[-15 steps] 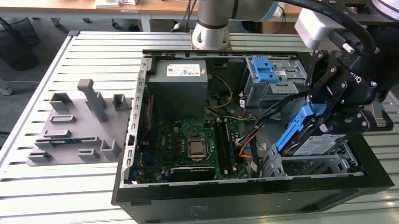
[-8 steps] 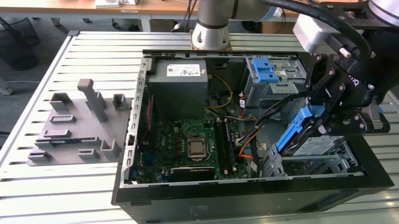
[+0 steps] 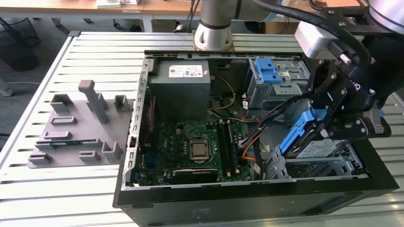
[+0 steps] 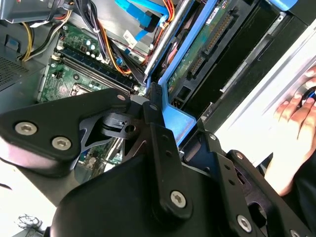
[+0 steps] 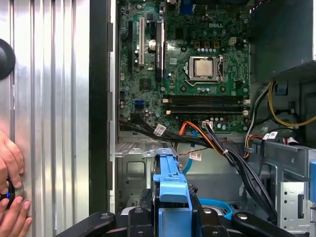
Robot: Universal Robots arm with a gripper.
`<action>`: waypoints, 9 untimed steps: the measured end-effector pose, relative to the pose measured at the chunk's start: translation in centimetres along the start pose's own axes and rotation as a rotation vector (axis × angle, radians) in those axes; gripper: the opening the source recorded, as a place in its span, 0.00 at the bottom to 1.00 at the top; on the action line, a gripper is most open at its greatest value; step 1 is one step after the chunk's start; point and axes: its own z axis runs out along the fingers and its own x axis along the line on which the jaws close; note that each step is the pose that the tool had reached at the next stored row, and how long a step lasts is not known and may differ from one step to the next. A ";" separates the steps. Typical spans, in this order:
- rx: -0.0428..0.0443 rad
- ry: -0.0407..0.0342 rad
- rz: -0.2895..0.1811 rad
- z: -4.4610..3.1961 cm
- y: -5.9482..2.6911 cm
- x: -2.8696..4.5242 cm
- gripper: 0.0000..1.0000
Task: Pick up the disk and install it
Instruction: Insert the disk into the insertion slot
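The disk (image 3: 307, 138), silver-grey with blue carrier rails, hangs tilted on edge over the lower metal drive bay (image 3: 319, 166) at the exterior view's right, inside the open computer case (image 3: 246, 187). My gripper (image 3: 327, 124) is shut on it from above. In the first wrist view the disk's blue rail (image 5: 171, 185) stands between the black fingers (image 5: 140, 217). In the second wrist view the disk's green circuit board (image 4: 197, 57) and blue rail (image 4: 178, 123) show past a finger (image 4: 152, 101).
A grey power-supply box (image 3: 183, 87), the green motherboard (image 3: 192, 142) and a drive cage with blue latches (image 3: 273, 72) fill the case; cables (image 5: 212, 143) run beside the bay. A grey fixture (image 3: 75, 127) lies at the exterior view's left. A person's hand (image 5: 10, 195) rests on the table.
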 end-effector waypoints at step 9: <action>0.0000 0.0001 0.000 0.64 0.00 0.02 0.36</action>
